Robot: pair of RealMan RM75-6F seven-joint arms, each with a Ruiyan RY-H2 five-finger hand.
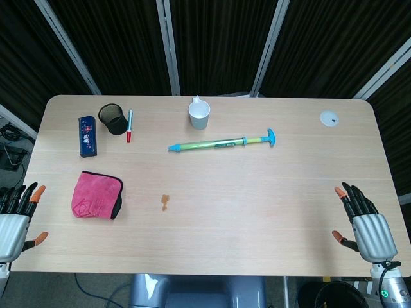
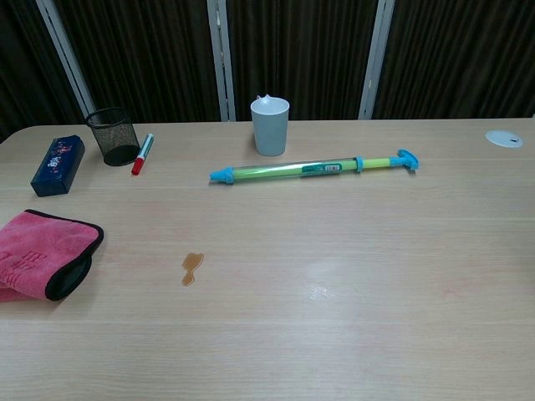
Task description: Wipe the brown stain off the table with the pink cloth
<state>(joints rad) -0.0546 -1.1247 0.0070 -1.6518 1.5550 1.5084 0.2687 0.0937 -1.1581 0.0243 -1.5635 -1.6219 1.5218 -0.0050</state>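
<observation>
The pink cloth (image 1: 97,196) (image 2: 42,255), folded with a black edge, lies on the left of the table. A small brown stain (image 1: 165,203) (image 2: 191,267) marks the wood just right of the cloth. My left hand (image 1: 15,221) hovers at the table's near left edge, fingers spread, holding nothing, a short way left of the cloth. Over at the near right edge is my right hand (image 1: 363,224), also spread and empty, far from both cloth and stain. Neither hand shows in the chest view.
At the back left are a blue box (image 1: 87,135), a black mesh cup (image 1: 113,119) and a red-capped marker (image 1: 130,125). A white cup (image 1: 199,113) stands at the back centre. A green and blue tube (image 1: 221,143) lies mid-table. A white disc (image 1: 329,118) sits back right.
</observation>
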